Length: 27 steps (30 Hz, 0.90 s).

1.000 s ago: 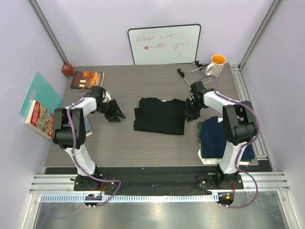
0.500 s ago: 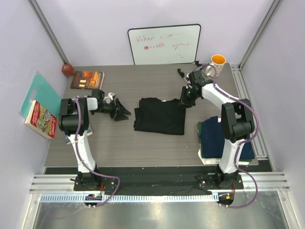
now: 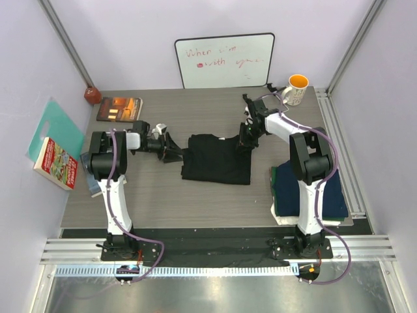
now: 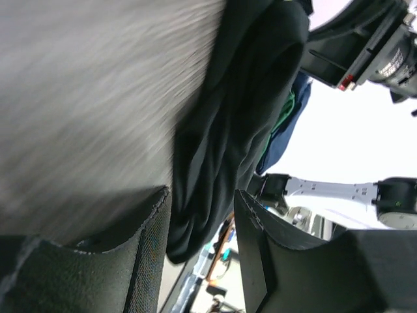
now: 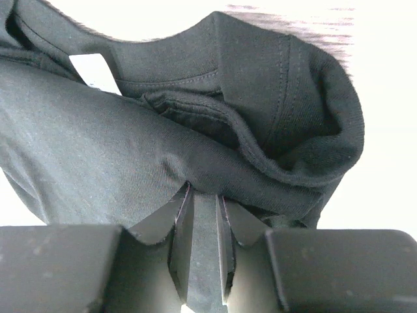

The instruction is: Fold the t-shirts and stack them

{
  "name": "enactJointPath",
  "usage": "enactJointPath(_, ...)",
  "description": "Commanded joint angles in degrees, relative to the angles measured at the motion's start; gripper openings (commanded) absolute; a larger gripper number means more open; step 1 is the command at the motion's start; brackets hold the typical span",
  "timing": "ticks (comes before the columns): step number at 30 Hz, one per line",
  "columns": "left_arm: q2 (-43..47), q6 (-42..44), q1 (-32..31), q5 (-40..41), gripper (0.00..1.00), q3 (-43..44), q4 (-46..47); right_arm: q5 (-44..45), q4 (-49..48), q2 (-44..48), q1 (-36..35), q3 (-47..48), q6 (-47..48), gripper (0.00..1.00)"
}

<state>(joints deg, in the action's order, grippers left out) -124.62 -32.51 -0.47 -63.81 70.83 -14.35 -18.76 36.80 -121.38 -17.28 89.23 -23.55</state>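
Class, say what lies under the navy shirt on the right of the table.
A green shirt peeks out beneath the navy shirt, with a white one lowest. The right arm crosses the pile, so whether more lies between cannot be seen.

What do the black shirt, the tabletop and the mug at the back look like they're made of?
Black t-shirt: soft matte cloth, likely cotton jersey; fine texture, stitched collar and limp folds show. Tabletop: grey wood-grain surface, probably laminate; streaked, low sheen. Mug: looks like glazed ceramic, white outside, orange inside; too small to be sure.
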Motion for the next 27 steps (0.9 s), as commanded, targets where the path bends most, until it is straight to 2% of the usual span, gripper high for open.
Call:
enactJointPath(1, -4.66, 0.08, -2.17, -0.34, 0.46, 2.03, 2.39, 2.41, 4.69, -4.56, -0.92, 0.68, 1.49, 0.24)
enactJointPath(9, -6.69, -0.89, -5.94, -1.31, 0.47, 4.32, 3.10, 3.82, 6.62, -6.41, -0.92, 2.52, 1.67, 0.24)
enactJointPath(16, -5.20, -1.67, -6.74, -2.28, 0.46, -0.60, 5.73, 3.74, 7.06, -7.38, -0.92, 3.14, 1.40, 0.23)
enactJointPath(27, -7.74, -3.78, -12.70, -2.02, 0.46, 2.03, 6.88, 3.12, 7.15, -8.17, -1.00, 3.49, 1.31, 0.23)
